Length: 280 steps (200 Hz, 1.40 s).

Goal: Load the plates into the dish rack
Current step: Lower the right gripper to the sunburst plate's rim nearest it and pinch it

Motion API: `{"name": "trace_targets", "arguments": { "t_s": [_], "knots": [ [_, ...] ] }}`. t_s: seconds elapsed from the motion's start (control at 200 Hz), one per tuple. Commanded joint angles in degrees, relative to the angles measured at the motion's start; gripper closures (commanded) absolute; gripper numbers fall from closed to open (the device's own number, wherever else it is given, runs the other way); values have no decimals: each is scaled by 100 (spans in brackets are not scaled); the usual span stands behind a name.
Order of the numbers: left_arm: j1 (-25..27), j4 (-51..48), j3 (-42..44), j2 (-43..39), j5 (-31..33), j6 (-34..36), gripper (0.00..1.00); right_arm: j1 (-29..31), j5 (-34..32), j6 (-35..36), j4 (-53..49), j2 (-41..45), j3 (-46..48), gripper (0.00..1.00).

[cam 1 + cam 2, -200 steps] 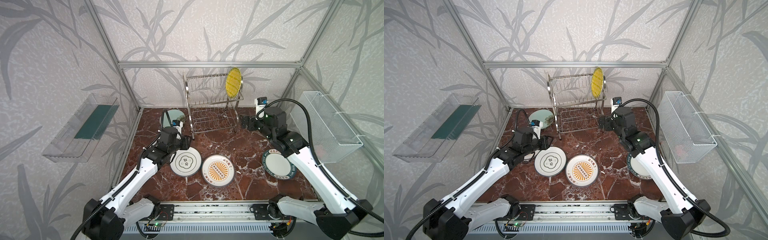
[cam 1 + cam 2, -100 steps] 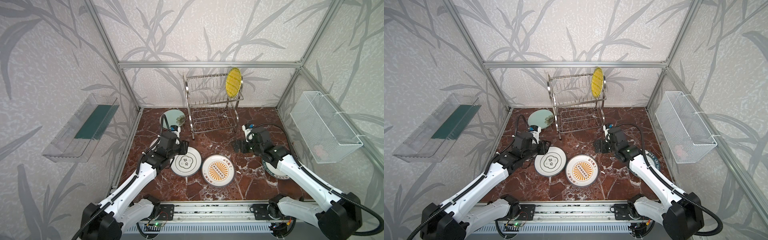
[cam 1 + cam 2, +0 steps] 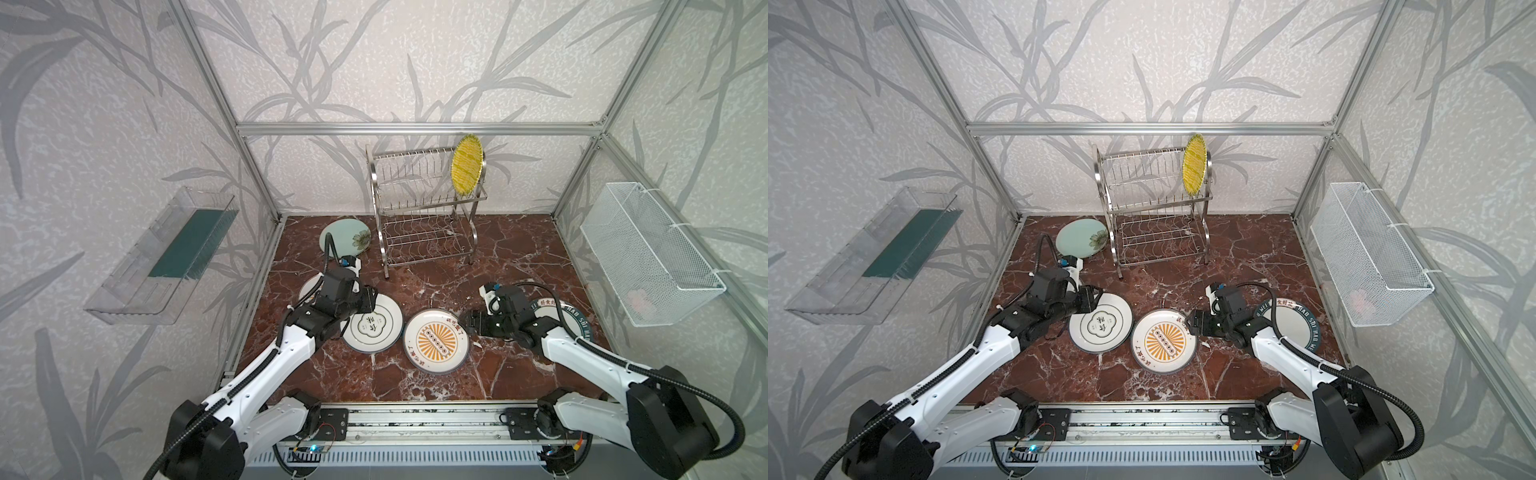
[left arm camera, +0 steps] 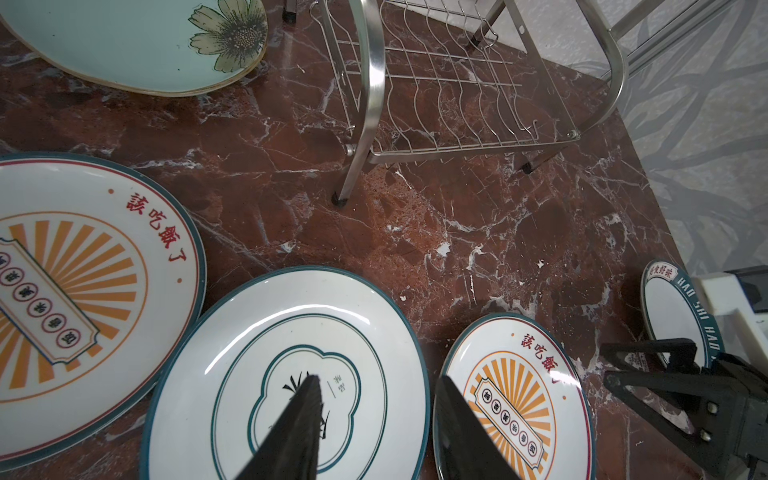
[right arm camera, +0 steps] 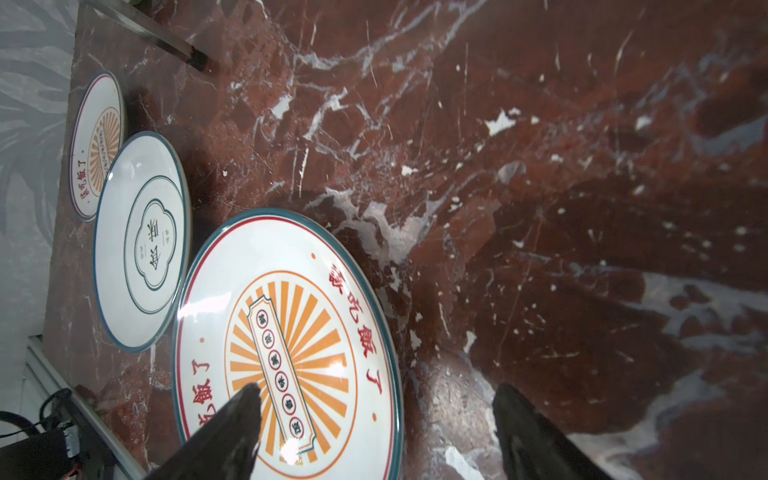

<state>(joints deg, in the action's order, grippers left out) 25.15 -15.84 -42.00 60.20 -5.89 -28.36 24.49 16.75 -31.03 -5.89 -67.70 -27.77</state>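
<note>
Dish rack (image 3: pixel 424 208): far centre of the marble table (image 3: pixel 519 257); I see the yellow ribbed plate (image 3: pixel 467 168) upright at the right end of its top tier
Mint flower plate (image 3: pixel 345 241): flat, just left of the rack
Left gripper (image 4: pixel 376 378): fingers apart above the quatrefoil plate (image 3: pixel 372 328), near left; I cannot tell if they touch it
Second sunburst plate (image 4: pixel 83 291): flat, left of that, partly under my left arm (image 3: pixel 291 349)
Right gripper (image 5: pixel 376 386): fingers apart, straddling the right rim of the centre sunburst plate (image 3: pixel 435 340)
Teal lettered plate (image 3: pixel 1296 328): flat, near right, partly under my right arm (image 3: pixel 582 357)
</note>
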Motion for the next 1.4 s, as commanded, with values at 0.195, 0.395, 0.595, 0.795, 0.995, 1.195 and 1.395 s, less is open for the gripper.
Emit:
{"name": "trace_targets", "arguments": {
  "t_s": [0.195,0.395,0.595,0.795,0.995,1.195,1.395],
  "knots": [
    [34,-14,-30,-59,25,-124,56,-34,390,-413,786,-58,411,31],
    [42,-20,7,-135,44,-203,56,-159,563,-472,1145,-217,570,37],
    [42,-58,-1,-270,123,-185,56,-252,841,-475,1239,-468,580,42],
    [37,-86,60,-322,400,-325,56,-278,1056,-479,1377,-680,597,44],
    [42,-60,87,-394,440,-291,56,-288,1101,-491,1424,-715,641,50],
    [40,-1,107,-369,313,-288,57,-305,1100,-506,1475,-706,692,57],
    [38,72,131,-402,176,-290,57,-329,1119,-516,1577,-722,761,60]
  ]
}}
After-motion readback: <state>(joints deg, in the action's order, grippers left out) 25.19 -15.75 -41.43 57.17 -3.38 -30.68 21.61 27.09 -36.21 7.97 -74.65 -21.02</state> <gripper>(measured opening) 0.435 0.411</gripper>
